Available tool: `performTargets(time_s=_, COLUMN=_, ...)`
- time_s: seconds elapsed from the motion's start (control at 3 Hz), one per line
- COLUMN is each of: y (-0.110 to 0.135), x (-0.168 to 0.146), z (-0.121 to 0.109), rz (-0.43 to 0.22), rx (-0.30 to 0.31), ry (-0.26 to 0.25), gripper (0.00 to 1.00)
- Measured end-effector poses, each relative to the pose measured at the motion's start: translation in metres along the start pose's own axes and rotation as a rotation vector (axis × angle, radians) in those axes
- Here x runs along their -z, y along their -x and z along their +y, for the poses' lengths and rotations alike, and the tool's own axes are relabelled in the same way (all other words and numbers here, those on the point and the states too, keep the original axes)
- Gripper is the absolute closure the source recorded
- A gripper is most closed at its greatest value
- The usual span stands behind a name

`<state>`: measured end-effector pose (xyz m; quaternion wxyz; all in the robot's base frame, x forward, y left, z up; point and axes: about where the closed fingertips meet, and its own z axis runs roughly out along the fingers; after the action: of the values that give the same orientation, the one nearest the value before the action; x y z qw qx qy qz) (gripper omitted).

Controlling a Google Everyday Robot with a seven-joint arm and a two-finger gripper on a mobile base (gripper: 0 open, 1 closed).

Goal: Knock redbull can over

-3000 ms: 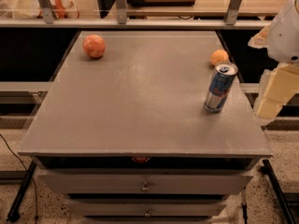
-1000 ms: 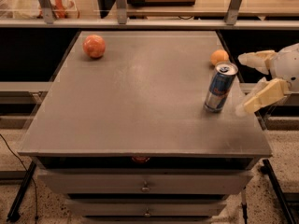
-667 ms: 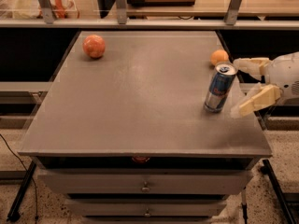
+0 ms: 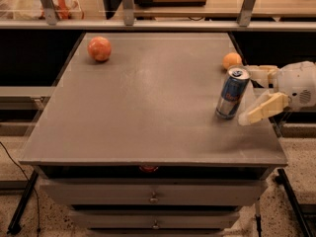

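Observation:
The redbull can (image 4: 232,94), slim, blue and silver with a silver top, stands on the right side of the grey table (image 4: 148,107), upright. My gripper (image 4: 250,95) comes in from the right edge, right beside the can. It is open: one cream finger (image 4: 261,109) reaches toward the can's base, the other (image 4: 259,71) sits behind the can's top. The can lies just left of the gap between them.
A small orange fruit (image 4: 232,60) sits just behind the can near the table's right edge. A larger orange-red fruit (image 4: 99,49) sits at the far left. Drawers (image 4: 154,197) are under the table. A shelf rail (image 4: 158,24) runs behind it.
My gripper has moved left from the table's right side, turned its fingers toward the can, and closed in until they flank the can's right side. The can and fruits have stayed put.

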<state>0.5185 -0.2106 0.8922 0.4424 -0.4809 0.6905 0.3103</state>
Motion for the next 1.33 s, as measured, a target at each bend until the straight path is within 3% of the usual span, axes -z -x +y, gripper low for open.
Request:
performTargets(time_s=1.0, y=0.006, x=-0.024, z=0.001, rz=-0.24, rx=0.08, ry=0.066, gripper=0.0)
performTargets(time_s=1.33, y=0.006, x=-0.031, z=-0.001, rz=-0.286, rx=0.091, ry=0.091, gripper=0.18)
